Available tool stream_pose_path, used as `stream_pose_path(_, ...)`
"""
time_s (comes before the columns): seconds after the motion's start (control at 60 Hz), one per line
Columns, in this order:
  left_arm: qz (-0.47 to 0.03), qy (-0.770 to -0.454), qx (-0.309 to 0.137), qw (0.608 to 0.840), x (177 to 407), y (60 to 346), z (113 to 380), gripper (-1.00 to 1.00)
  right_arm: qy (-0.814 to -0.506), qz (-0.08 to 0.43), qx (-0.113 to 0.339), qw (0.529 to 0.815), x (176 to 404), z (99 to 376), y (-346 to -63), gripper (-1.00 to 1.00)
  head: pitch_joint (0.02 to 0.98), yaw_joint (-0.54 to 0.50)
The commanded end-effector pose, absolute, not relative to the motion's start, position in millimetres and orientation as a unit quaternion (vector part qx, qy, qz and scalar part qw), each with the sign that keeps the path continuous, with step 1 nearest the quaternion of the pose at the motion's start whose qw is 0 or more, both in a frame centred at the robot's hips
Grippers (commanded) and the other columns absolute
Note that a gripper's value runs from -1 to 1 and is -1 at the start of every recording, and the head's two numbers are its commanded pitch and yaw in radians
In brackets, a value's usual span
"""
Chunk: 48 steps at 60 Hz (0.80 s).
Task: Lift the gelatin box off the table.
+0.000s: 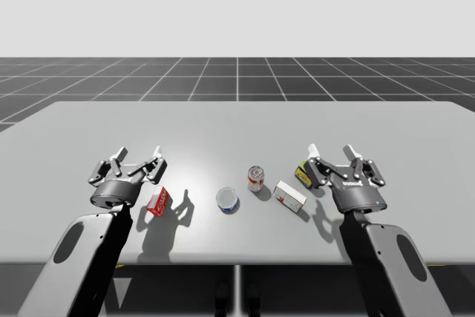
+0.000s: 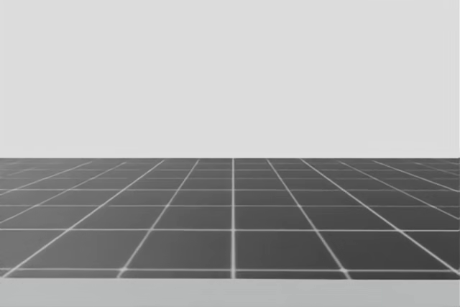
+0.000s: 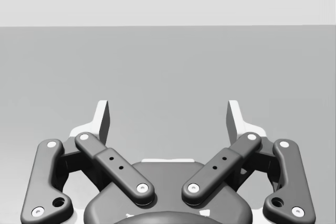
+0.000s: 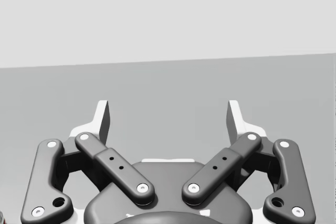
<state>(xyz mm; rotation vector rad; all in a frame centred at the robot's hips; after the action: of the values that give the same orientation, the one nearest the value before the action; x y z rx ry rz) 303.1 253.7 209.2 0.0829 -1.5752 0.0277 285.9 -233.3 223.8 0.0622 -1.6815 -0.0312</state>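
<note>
My left gripper (image 3: 168, 109) stands released: its 2 fingers (image 3: 103, 121) are spread wide, with bare grey table (image 3: 168, 66) between and ahead of them. My right gripper (image 4: 168, 109) is released in the same way, its 2 fingers (image 4: 233, 121) wide apart and holding nothing.

In the high view my left gripper (image 1: 137, 155) hovers at the left of the table (image 1: 237, 128), pointing to the far side. A small red box (image 1: 157, 202) lies on the table just to the right of its wrist, on the near side of the fingers and apart from them. I take this for the gelatin box, though I cannot tell for sure.

My right gripper (image 1: 331, 152) hovers at the right of the table and also points far. A yellow-and-dark thing (image 1: 302, 174) sits just beside its left finger, partly hidden, and I cannot tell what it is.

3 things rest between the 2 arms. A round blue-and-white can (image 1: 228, 200) is nearest the red box. A red-and-white can (image 1: 256, 178) stands upright to its right and a little farther off. A white box with red marks (image 1: 289, 196) lies flat to the right of that can.

In the head view a dark gridded floor (image 2: 230, 221) runs to a pale backdrop.
</note>
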Motion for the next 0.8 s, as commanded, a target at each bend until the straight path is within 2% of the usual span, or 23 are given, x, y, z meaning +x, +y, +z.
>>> stream_pose_path(0.017,0.012,-0.709,0.038,0.704,302.6,253.6,209.5,-1.00,-0.750,-0.027,0.014,0.660,283.2,223.0,-231.3,-1.00,0.071,0.01)
stream_pose_path(0.183,0.012,-0.708,0.038,0.705,302.4,253.6,209.5,-1.00,-0.746,-0.015,0.033,0.665,283.5,224.9,-233.6,-1.00,0.090,0.01)
stream_pose_path(0.317,0.013,-0.708,0.039,0.705,302.4,253.8,209.4,-1.00,-0.746,-0.019,0.028,0.665,284.0,225.4,-235.4,-1.00,0.174,0.01)
stream_pose_path(0.517,0.013,-0.707,0.040,0.706,303.0,254.4,209.4,-1.00,-0.746,-0.020,0.016,0.666,285.2,224.8,-235.6,-1.00,0.384,0.05)
stream_pose_path(0.533,0.013,-0.707,0.039,0.706,303.1,254.3,209.5,-1.00,-0.745,-0.019,0.008,0.667,285.6,224.7,-235.6,-1.00,0.429,0.07)
stream_pose_path(0.633,0.008,-0.706,0.040,0.707,303.8,253.4,208.7,-1.00,-0.744,-0.021,0.008,0.668,285.7,224.9,-236.0,-1.00,0.535,0.11)
stream_pose_path(0.65,0.007,-0.706,0.040,0.707,303.8,252.9,208.5,-1.00,-0.743,-0.023,0.008,0.669,285.8,225.0,-236.3,-1.00,0.578,0.12)
stream_pose_path(0.8,0.004,-0.706,0.041,0.707,304.4,252.2,207.9,-1.00,-0.739,-0.019,0.008,0.673,285.4,224.6,-235.3,-1.00,0.730,0.19)
